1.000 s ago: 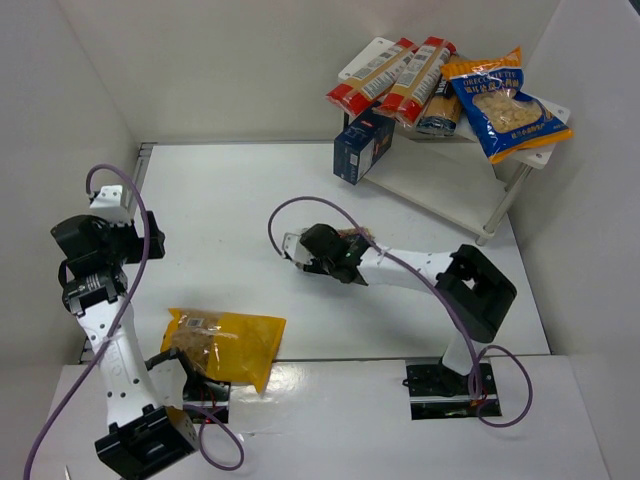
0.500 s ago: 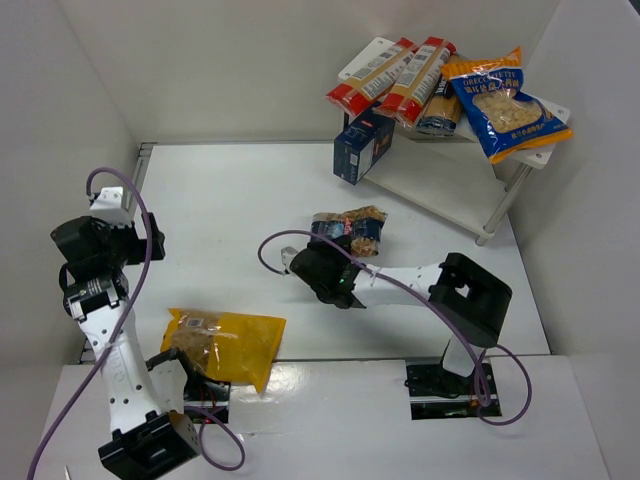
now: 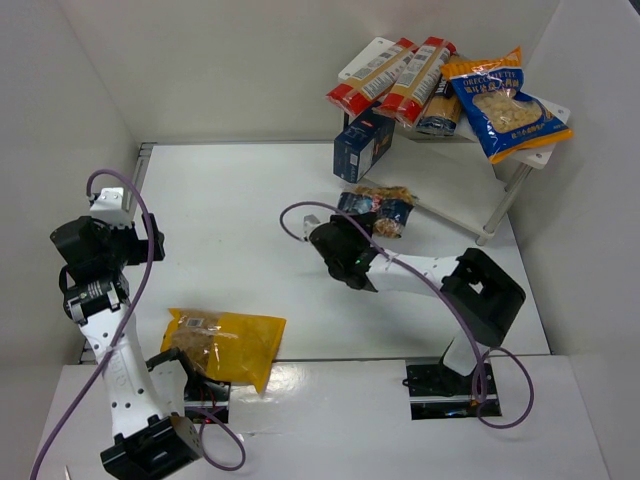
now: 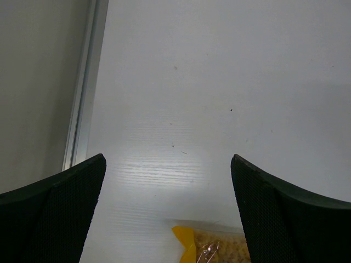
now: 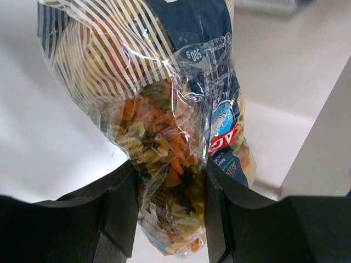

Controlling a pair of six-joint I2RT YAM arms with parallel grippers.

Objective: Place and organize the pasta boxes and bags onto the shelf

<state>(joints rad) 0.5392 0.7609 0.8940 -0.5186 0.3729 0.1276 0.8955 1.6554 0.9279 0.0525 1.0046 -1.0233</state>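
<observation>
Clear spiral pasta bag (image 5: 164,137) is clamped in the right pincer (image 5: 170,219), its long side pointing straight out toward the shelf (image 3: 440,185); the left pincer (image 4: 170,213) is wide apart.

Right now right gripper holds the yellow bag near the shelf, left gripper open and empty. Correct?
Wrong bag. The right gripper holds the clear spiral pasta bag near the shelf; the right wrist view shows it. The left gripper is open and empty.
</observation>
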